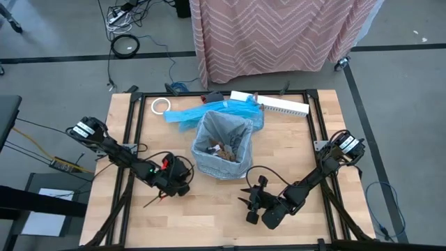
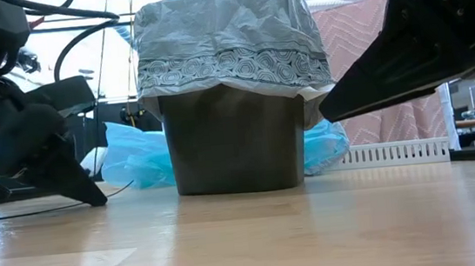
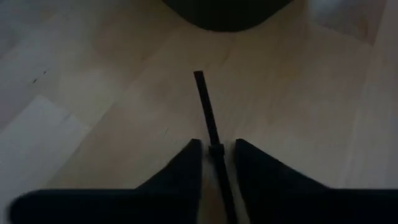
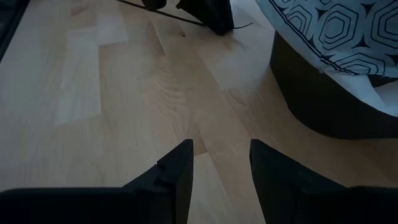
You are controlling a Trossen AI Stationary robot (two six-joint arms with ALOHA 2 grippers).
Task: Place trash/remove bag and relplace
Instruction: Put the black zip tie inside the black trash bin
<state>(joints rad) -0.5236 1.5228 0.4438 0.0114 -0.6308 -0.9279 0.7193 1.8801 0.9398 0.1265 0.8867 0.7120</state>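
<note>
Standing at the centre of the desk (image 1: 293, 230) in the high view is a dark bin (image 2: 234, 146) lined with the bag (image 1: 221, 143), a thin grey wrinkly liner whose patterned edge folds down over the rim. Brown scraps of trash (image 1: 221, 148) lie inside it. Behind the bin, toward the top of the frame, a bright blue plastic bag (image 1: 209, 111) is spread out, with a white tape roll (image 1: 162, 105) at its left and a long white slotted strip (image 1: 282, 104) at its right.

The left end effector (image 1: 165, 194) sits low at the lower left of the bin, its tips touching the wood in the low view. In the left wrist view its fingers (image 3: 186, 163) stand narrow on either side of a thin stick (image 3: 208, 115), which runs between them and forward along the desk toward the bin's dark base; whether they press on the stick or only flank it cannot be told.

The right end effector (image 1: 252, 197) hovers at the lower right of the bin, near it but apart. Its fingers (image 4: 180, 165) stand moderately apart with only bare wood between them, holding nothing. In the low view it hangs above the desk at the upper right.
</note>
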